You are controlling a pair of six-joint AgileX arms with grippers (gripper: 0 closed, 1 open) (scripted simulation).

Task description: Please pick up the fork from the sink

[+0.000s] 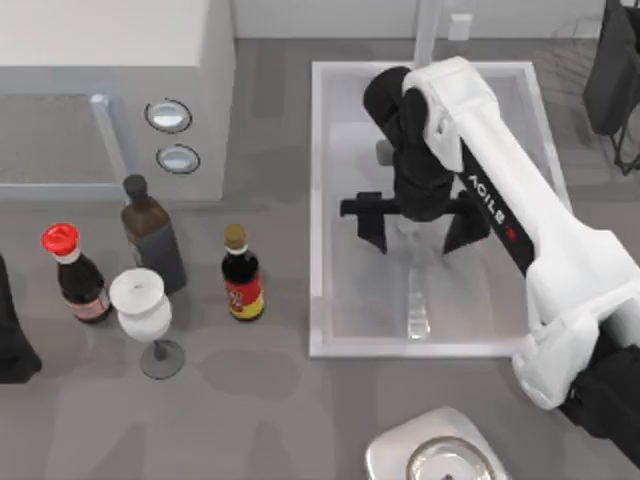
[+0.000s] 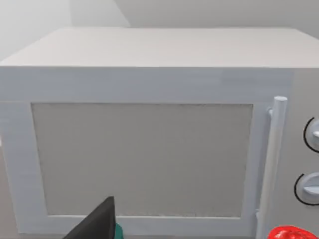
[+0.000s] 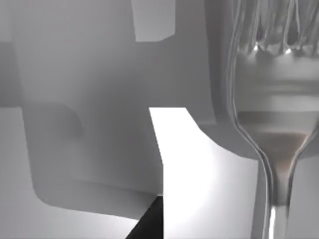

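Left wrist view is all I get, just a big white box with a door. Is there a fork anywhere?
Observer: Yes. The fork lies flat on the bottom of the sink, toward the table's right in the top view.
Operator: Is anything reaching for it?
Observer: The right pincer hangs over the sink near one end of the fork, its fingers spread wide.
Operator: So it isn't gripped yet?
Observer: Not yet. The right wrist view shows the fork's tines close up, with nothing closed on them.
Operator: And the arm whose camera I have?
Observer: The left arm sits parked at the table's left edge.
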